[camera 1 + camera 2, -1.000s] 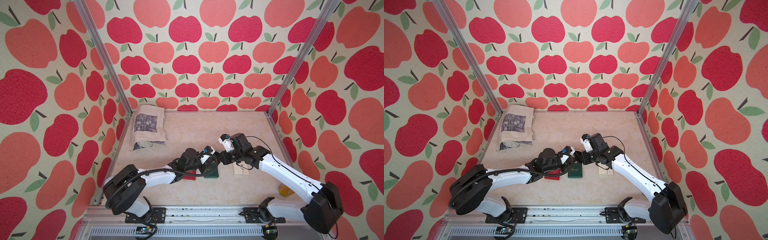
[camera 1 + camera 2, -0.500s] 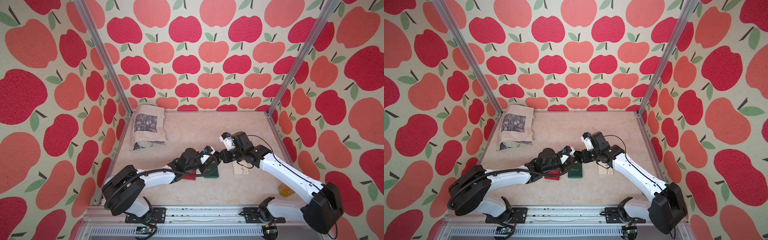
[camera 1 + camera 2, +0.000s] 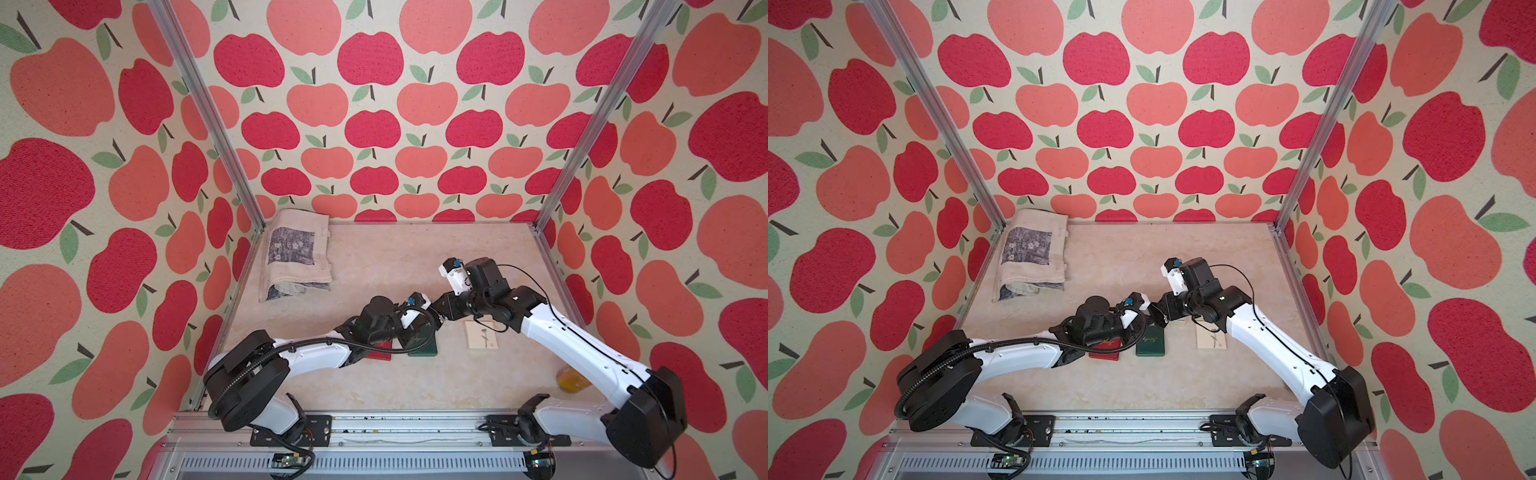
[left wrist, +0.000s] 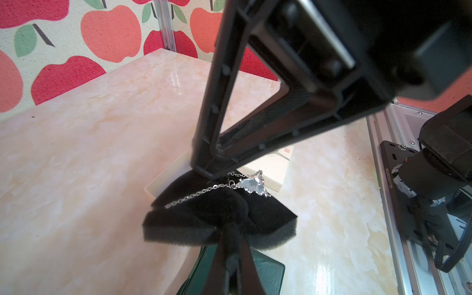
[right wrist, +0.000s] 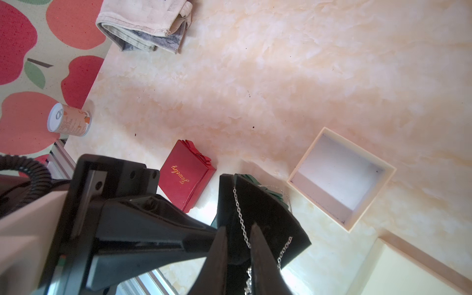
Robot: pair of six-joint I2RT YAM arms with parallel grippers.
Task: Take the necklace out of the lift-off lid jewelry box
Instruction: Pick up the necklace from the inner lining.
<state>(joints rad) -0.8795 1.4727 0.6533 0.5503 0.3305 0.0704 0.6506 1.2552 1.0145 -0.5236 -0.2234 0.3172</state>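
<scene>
My left gripper is shut on the edge of a black foam pad and holds it up above the table. The silver necklace, a chain with a pale butterfly pendant, lies across that pad. My right gripper is at the pad, its jaws a narrow gap apart around the chain. The cream lift-off lid jewelry box stands open and empty beside it. Its lid lies to the right. In both top views the two grippers meet mid-table.
A green jewelry box lies under the grippers and a red one beside it. A folded cloth lies at the back left. A small can stands by the left wall, and an orange object sits under my right arm.
My right wrist has edged slightly toward the back while staying at the pad. The left arm holds the pad in the same place.
</scene>
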